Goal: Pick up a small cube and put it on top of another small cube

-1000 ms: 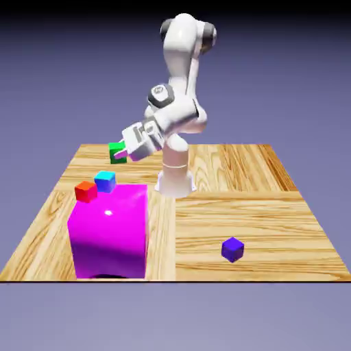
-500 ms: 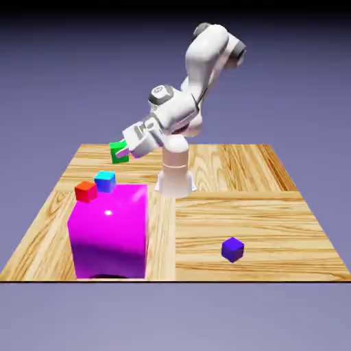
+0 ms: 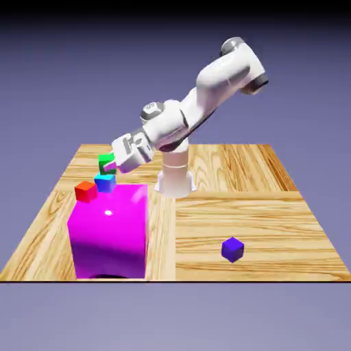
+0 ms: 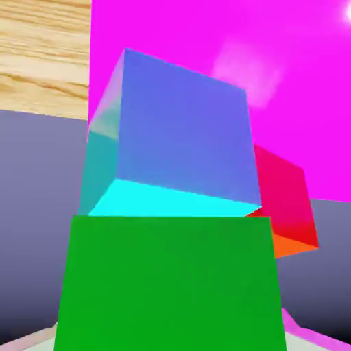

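Claw (image 3: 112,163) clamped on green cube (image 3: 106,162), upper left of exterior view, held off tabletop (image 3: 233,206). Blue cube (image 3: 105,182) sits just below, slightly toward frame bottom, red cube (image 3: 86,191) beside it at left, both on magenta block (image 3: 110,230). Hand view: green cube (image 4: 170,282) hides both fingertips; gap to blue cube (image 4: 179,137) hard to judge

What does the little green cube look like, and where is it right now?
The green cube is small, plain bright green with flat, smooth sides, like plastic. The gripper is shut on it and holds it in the air, a bit tilted, just above the blue cube with the cyan top. Whether the two touch can't be told. In the hand view the green cube fills the bottom and hides the fingertips.
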Robot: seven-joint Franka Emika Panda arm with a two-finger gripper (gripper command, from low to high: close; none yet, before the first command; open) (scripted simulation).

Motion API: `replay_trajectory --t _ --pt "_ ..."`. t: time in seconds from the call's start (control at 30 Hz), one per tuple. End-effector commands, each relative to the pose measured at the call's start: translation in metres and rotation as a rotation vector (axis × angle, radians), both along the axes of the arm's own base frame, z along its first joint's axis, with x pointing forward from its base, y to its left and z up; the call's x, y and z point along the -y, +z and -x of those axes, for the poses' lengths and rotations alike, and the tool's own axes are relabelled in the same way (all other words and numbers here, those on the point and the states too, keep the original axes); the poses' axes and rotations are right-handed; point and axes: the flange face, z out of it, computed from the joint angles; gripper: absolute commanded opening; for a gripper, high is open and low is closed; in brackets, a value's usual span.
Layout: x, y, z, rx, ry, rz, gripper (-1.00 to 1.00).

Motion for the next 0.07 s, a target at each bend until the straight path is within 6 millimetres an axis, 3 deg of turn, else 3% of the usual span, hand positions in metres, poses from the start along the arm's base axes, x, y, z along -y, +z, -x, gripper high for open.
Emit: replay_trajectory --t 0.0,0.03 --pt "-0.0001 0.0 -0.0001 0.0 0.001 0.0 1.0" --pt "-0.0001 0.0 -0.0001 0.0 0.001 0.0 1.0"
